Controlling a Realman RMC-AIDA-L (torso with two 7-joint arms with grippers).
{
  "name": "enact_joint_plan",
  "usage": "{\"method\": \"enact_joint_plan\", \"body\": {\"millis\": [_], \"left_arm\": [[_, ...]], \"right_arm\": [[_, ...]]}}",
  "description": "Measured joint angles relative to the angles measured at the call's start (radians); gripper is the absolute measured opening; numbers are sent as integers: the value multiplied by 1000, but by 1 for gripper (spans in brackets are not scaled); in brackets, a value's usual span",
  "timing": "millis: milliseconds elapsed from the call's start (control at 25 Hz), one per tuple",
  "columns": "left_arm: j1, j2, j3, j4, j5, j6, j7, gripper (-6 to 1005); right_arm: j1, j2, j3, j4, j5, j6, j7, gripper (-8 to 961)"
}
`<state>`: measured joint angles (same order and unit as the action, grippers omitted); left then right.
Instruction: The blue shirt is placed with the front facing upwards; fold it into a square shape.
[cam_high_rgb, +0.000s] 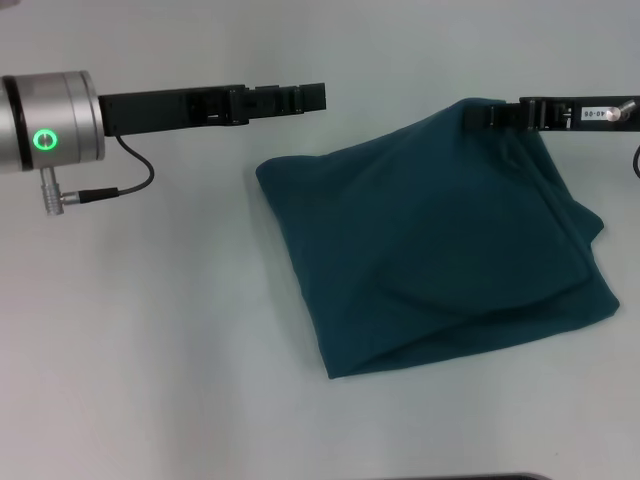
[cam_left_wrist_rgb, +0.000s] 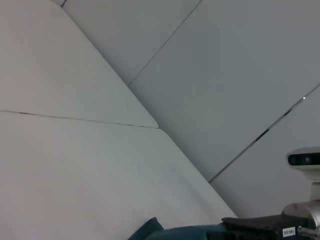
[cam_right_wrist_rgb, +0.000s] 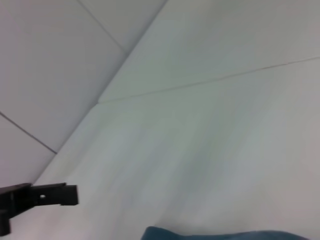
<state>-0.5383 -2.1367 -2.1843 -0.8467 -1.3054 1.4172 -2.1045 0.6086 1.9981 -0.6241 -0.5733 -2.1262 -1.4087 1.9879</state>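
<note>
The blue shirt's lettering is folded out of sight; the right gripper's fingertips sink into cloth

Not much to read here tbh. The right gripper has a small white sticker on its black body with dark characters, too tiny to make out. Same sticker shows in the left wrist view, still unreadable. No lettering shows on the folded dark teal-blue shirt.
</note>
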Motion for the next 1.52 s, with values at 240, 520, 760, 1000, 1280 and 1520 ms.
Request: {"method": "enact_joint_plan", "body": {"millis": [240,520,760,1000,1280,1520], "left_arm": [[-5,2,-6,0,0,-1,0,962],[-7,3,-8,0,0,-2,0,961],[-8,5,-8,0,0,-1,0,961],[-9,5,-8,0,0,-1,0,961],[-11,3,-5,0,0,-1,0,962],[-9,3,-4,0,0,-1,8,962]], "right_arm": [[-26,2,-29,-5,-2,-2,-8,39],[-53,-11,-22,-15,0,-28,-6,199],[-99,-45,-20,-52,-3,-140,18,594],[-138,-80,-19,-77,-14,-222,102,747],[-149,-83,-22,-64,-23,-212,124,821],[-127,-56,-26,-60,-87,-168,135,818]]}}
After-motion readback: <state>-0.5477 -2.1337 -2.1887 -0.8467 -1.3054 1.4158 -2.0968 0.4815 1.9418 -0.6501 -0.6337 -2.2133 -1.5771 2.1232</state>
